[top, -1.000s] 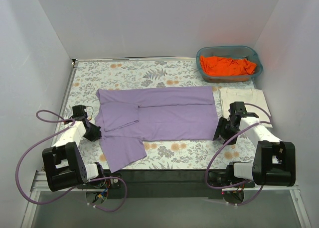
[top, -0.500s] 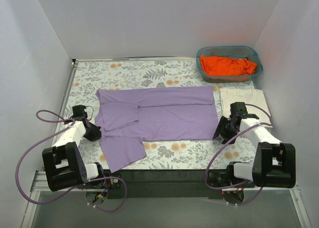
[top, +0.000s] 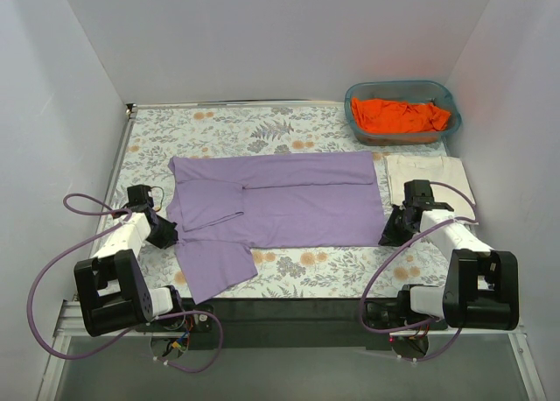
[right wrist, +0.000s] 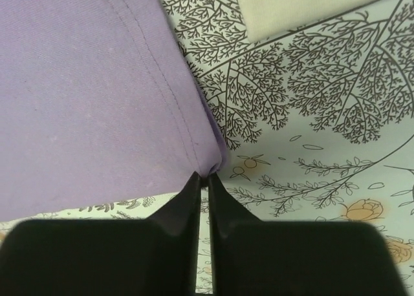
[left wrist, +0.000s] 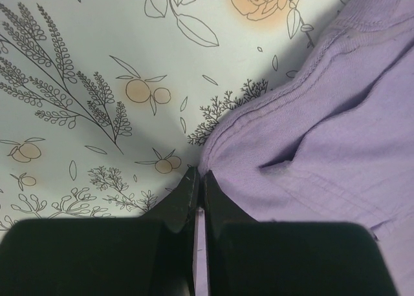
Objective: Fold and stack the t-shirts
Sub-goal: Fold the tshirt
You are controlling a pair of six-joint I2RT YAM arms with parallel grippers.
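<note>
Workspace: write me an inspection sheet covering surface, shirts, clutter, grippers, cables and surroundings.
Surface: floral tablecloth, lying flat.
Job's things: lavender t-shirt spread sideways at the centre, one sleeve folded in; cream t-shirt folded at the right; orange t-shirt crumpled in the teal basket.
Clutter: nothing seen beyond the basket at the far right.
Grippers: left gripper, jaws shut on the lavender t-shirt's left edge; right gripper, jaws shut on its right hem corner.
Cables: purple cables loop loosely at the near left and near right.
Surroundings: plain white walls on three sides.
</note>
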